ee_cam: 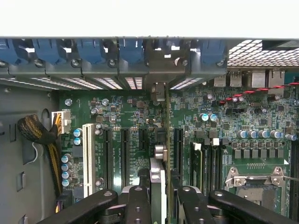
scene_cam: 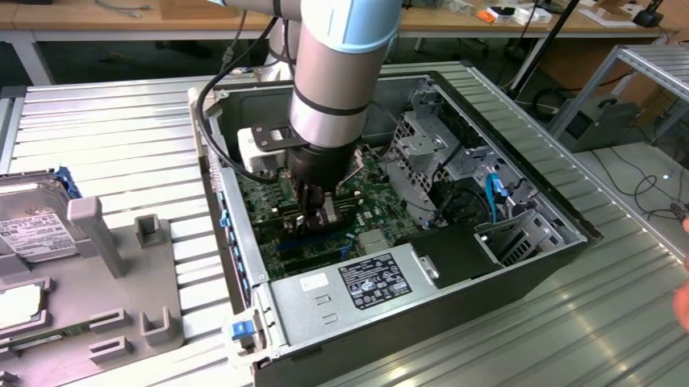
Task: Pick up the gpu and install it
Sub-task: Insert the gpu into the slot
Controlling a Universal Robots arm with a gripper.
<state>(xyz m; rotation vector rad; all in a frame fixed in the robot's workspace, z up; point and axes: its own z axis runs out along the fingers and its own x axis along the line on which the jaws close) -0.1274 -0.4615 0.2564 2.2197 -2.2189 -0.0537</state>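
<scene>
Silver-grey cylindrical arm (scene_cam: pixel 334 72) w/ black band, black wrist, black gripper (ee_cam: pixel 161 200) fingers (round screw holes), black cable (scene_cam: pixel 231 72).

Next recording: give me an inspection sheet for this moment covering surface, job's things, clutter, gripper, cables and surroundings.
Surface: ribbed metal table carrying an open computer case.
Job's things: gpu stands edge-on over the green motherboard, its bracket end at the rear slot openings; whether it is fully seated cannot be told.
Clutter: hard drive and a grey holder at the exterior view's left.
Gripper: gripper inside the case, fingers closed on the gpu.
Cables: black cable along the arm; blue cable in the case.
Surroundings: workbenches behind; a hand at the exterior view's right edge.
</scene>
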